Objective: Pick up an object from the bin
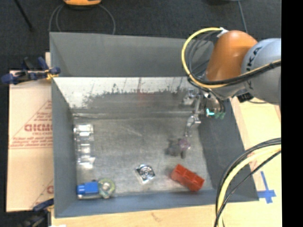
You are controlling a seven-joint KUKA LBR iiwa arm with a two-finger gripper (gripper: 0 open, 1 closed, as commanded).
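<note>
Scuffed grey metal bin (137, 126)

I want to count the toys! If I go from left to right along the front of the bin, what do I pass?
Blue block → pale ring-shaped thing → small silvery thing → red brick.

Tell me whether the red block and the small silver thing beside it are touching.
Apart. The camera view shows a strip of bare bin floor between the red block and the small silver thing.
</note>
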